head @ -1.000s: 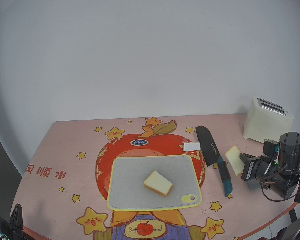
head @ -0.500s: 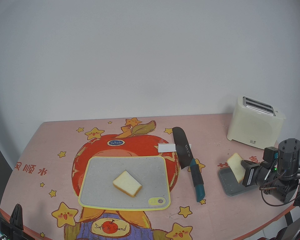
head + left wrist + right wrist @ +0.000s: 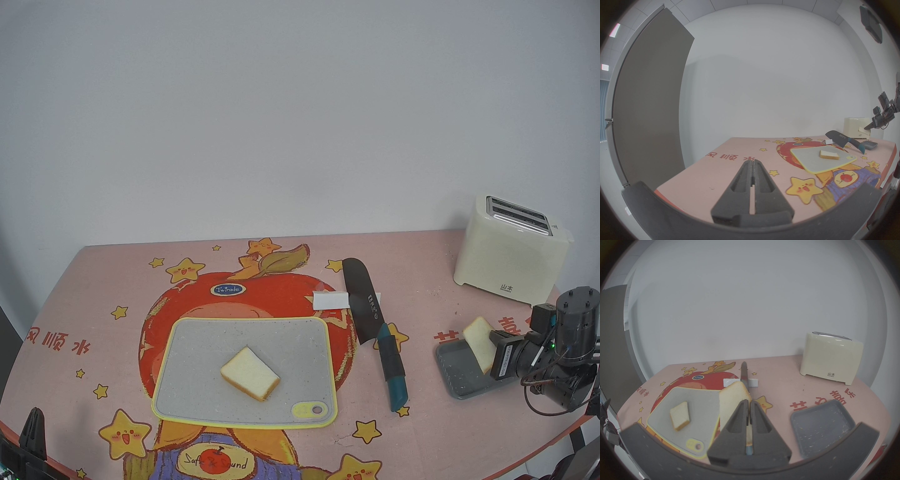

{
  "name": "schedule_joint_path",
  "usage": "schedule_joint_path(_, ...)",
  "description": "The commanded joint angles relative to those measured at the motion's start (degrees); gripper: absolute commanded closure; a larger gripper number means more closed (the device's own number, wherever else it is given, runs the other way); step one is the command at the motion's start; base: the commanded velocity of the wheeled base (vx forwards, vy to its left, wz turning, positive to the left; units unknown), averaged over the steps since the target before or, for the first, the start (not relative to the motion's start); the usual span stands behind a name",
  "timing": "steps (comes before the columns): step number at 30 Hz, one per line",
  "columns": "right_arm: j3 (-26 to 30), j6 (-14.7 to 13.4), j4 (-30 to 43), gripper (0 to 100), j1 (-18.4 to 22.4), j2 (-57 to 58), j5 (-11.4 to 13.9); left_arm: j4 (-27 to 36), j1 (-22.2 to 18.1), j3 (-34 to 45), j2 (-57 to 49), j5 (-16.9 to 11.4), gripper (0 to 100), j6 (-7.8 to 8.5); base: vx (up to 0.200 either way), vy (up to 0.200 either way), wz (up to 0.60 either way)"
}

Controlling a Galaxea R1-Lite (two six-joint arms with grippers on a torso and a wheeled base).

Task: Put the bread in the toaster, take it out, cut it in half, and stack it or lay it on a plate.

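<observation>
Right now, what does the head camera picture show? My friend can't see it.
The right gripper holds a bread slice beside a grey tray, with the toaster behind. Another bread piece lies on the cutting board, a knife beside it.

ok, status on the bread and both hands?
Right hand shut on a bread slice, raised by the grey tray. Left hand shut, empty, at the table's near left corner. Second piece on the cutting board; knife between board and tray.
</observation>
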State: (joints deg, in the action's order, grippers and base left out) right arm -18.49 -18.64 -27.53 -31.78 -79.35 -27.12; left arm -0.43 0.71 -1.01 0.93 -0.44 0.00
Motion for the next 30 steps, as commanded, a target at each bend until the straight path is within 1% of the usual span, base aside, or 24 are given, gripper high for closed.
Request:
schedule_joint_path(1,0.74,-0.08,-0.07,100,0.4,-1.42,0.05,-0.01,0.0,1.01,-0.93,0.0,100,0.0,0.0,0.0,0.0)
schedule_joint_path(3,1.0,-0.52,-0.07,100,0.32,-2.39,0.05,-0.01,0.0,1.01,-0.93,0.0,100,0.0,0.0,0.0,0.0)
schedule_joint_path(6,0.92,-2.37,-0.16,100,0.23,-3.88,-0.12,-0.01,0.0,1.01,-0.93,0.0,100,0.0,0.0,0.0,0.0)
schedule_joint_path(8,0.92,-2.89,-0.16,100,0.14,-4.76,-0.39,-0.01,0.0,1.01,-0.93,0.0,100,0.0,0.0,0.0,0.0)
schedule_joint_path(25,1.0,-3.33,-0.25,100,0.32,-6.78,-0.47,-0.01,0.0,1.01,-0.93,0.0,100,0.0,0.0,0.0,0.0)
schedule_joint_path(30,1.0,-3.86,-0.25,100,0.32,-6.96,-0.56,-0.01,0.0,1.01,-0.93,0.0,100,0.0,0.0,0.0,0.0)
